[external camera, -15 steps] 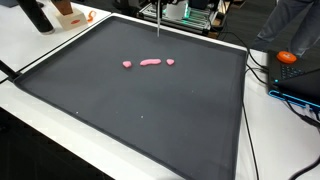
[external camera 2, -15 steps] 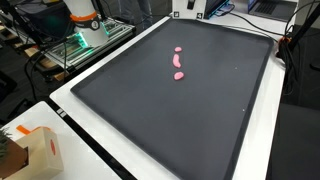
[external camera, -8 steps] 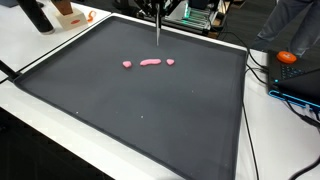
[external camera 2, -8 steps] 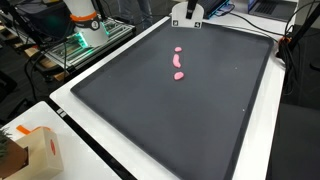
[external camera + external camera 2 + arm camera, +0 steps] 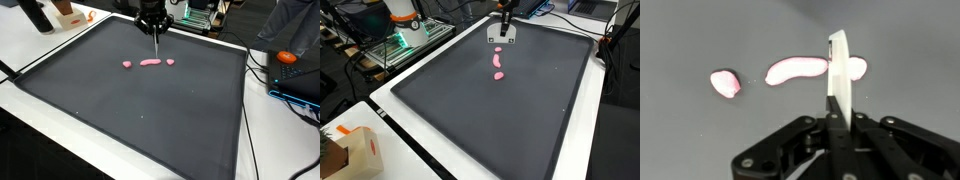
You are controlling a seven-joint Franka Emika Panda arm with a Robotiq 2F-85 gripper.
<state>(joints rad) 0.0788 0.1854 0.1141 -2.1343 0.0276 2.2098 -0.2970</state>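
Your claw [image 5: 837,122] is clamped shut on the stem of a thin white blade [image 5: 840,72], gripped low. The free length stands clear of the fingers and, as I read it, lets the edge work without the claw fouling the black mat [image 5: 150,115] that covers the worktop [image 5: 62,38]. In the wrist view the blade's long axis runs straight up from the claw at the bottom centre towards the top of the frame. In an exterior view it hangs nearly plumb from the claw [image 5: 155,30], tip down, in the upper middle of the frame. The pink pieces lie in a row across that axis. The long middle piece [image 5: 797,70] stretches left to right with a slight bow, the small piece [image 5: 725,83] sits apart at its left, and the end piece [image 5: 856,68] sits just right of the blade. So the blade crosses the row square, over the gap between the long piece and the end piece. In an exterior view the tip [image 5: 157,54] is just above the row, and you cannot tell from these pictures whether it touches the mat.
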